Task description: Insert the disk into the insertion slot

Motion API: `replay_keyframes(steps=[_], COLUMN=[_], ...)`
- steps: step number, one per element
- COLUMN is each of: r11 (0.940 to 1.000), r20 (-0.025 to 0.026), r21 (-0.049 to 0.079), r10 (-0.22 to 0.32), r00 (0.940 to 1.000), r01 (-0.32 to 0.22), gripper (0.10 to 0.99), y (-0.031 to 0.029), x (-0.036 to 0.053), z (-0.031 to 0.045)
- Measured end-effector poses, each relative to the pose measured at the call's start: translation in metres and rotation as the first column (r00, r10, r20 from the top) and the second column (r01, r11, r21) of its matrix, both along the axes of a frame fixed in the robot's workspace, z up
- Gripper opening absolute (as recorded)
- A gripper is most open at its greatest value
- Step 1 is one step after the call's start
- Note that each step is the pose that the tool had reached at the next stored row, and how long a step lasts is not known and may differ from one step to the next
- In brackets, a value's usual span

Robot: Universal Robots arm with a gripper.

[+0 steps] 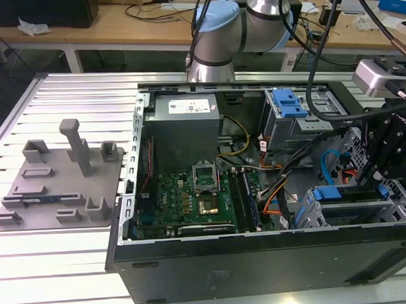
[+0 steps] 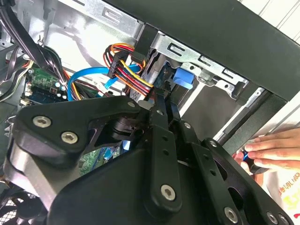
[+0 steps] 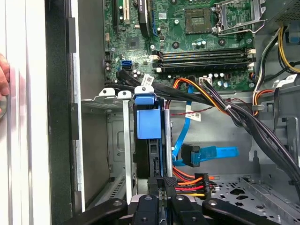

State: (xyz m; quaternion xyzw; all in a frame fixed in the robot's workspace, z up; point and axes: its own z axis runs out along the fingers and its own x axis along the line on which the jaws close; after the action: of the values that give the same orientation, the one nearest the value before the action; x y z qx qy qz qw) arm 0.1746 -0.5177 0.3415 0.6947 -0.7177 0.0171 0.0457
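The hand (image 3: 158,183) is pinched nearly shut on the near edge of the disk (image 3: 149,123), which stands on edge between the grey rails of the insertion slot (image 3: 127,140), blue carrier end farthest from the hand. Orange and red cables (image 3: 190,180) lie just beside the slot, the motherboard (image 3: 197,42) beyond it

A robotics workshop: an open computer case (image 1: 260,257) lies on a slotted metal table (image 1: 60,277), a robot arm (image 1: 215,31) mounted behind it, cluttered wooden benches (image 1: 118,25) beyond.
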Motion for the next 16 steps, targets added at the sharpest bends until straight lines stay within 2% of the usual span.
replay_keyframes(steps=[11,12,13,15,16], r11=[1.0,1.0,1.0,1.0,1.0], r20=[-0.0001,-0.0001,0.0,0.0,0.0], r21=[0.001,0.001,0.0,-0.001,-0.002], r10=[0.0,0.0,0.0,0.0,0.0], r00=[1.0,1.0,1.0,1.0,1.0], r01=[0.0,0.0,0.0,0.0,0.0], gripper=[0.173,0.231,0.231,0.361,0.361], y=[0.0,0.0002,0.0004,0.0016,0.0023], x=[0.0002,0.0001,0.0002,0.0001,0.0002], z=[-0.0063,-0.0054,-0.0018,0.0078,0.0124])
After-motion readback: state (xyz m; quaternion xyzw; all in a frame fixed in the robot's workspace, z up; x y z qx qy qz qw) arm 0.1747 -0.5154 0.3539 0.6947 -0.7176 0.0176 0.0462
